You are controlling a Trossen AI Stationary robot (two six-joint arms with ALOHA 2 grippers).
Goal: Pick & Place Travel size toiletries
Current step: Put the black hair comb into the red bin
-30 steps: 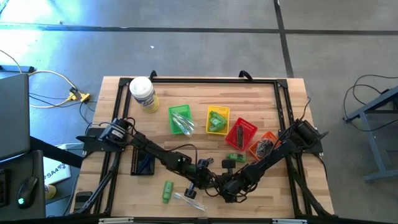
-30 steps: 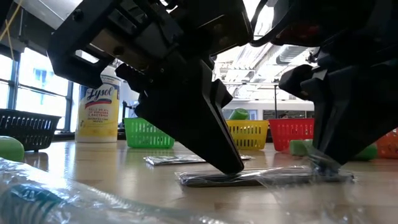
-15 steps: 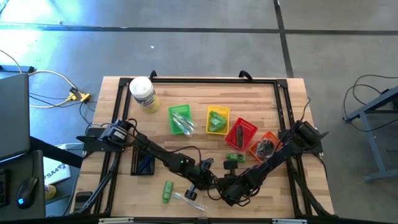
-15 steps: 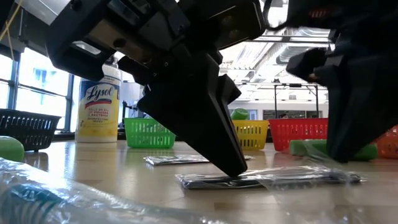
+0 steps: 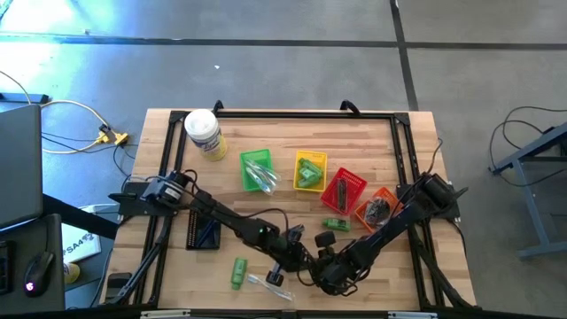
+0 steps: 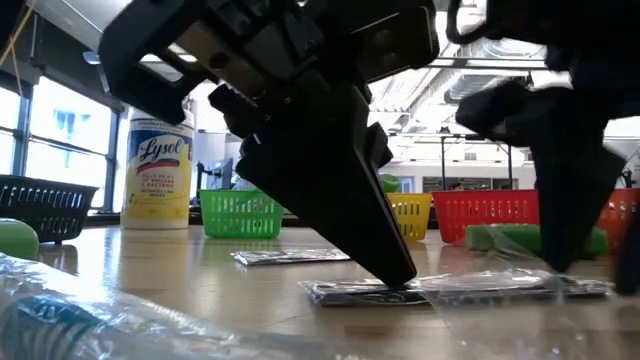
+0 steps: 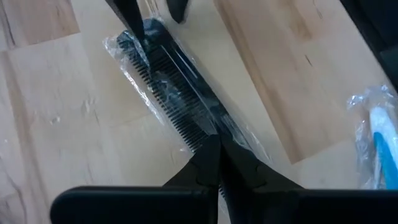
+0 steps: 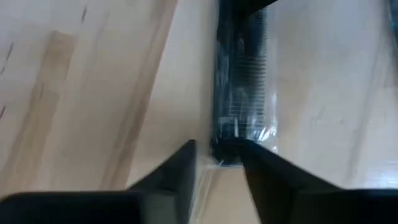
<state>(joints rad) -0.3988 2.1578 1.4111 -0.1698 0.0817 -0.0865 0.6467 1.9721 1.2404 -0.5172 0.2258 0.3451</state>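
Comb point(image 7: 180, 106) in clear wrapper, flat on table point(image 5: 372, 151). Looked light, stiff, film slippery. Left gripper point(image 7: 219, 163) clenched, pinning one end; right gripper point(image 8: 217, 163) parted astride other end.

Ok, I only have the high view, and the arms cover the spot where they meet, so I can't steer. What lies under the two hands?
Observer: A wrapped comb, black in a clear wrapper, lying flat on the table.
Operator: Is the left hand holding it?
Observer: No. The left hand is shut, and its tips press down on the wrapper.
Operator: And the right hand?
Observer: The right hand is open. Its fingers stand on either side of the comb's end, with a gap showing on one side.
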